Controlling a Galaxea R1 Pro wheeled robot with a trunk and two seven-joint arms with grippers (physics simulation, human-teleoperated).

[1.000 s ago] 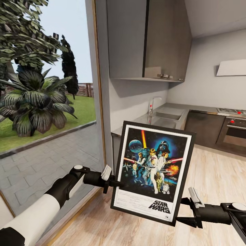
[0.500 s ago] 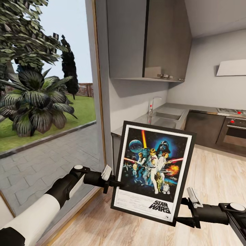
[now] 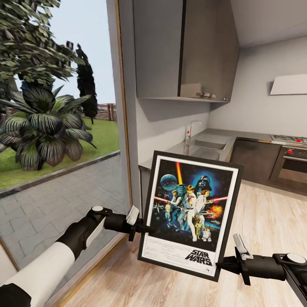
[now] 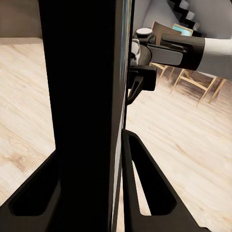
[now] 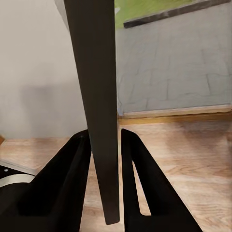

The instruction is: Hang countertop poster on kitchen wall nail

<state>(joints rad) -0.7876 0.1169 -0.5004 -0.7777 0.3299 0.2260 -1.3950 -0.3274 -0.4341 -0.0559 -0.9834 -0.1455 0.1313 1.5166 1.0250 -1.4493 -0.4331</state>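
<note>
I hold the Star Wars poster [image 3: 187, 213] upright and slightly tilted in front of me, above the wooden floor. My left gripper [image 3: 143, 229] is shut on its left edge; in the left wrist view the black frame [image 4: 82, 96] sits between the fingers [image 4: 145, 193]. My right gripper [image 3: 219, 265] is shut on the lower right edge, and the thin frame edge [image 5: 94, 96] runs between its fingers [image 5: 72, 183]. The steel kitchen countertop [image 3: 177, 149] with sink [image 3: 207, 147] and tap [image 3: 190, 130] lies behind the poster.
A tall glass pane [image 3: 59, 128] onto the garden is at my left, its wooden frame [image 3: 123, 128] close to the left arm. Grey wall cabinets [image 3: 183, 47] hang above the counter. An oven [image 3: 294, 168] stands at the right, with wooden floor [image 3: 273, 221] before it.
The right gripper's fingers, spread apart beside the poster's lower right edge before, have come together on that edge. The poster and left arm have barely moved.
</note>
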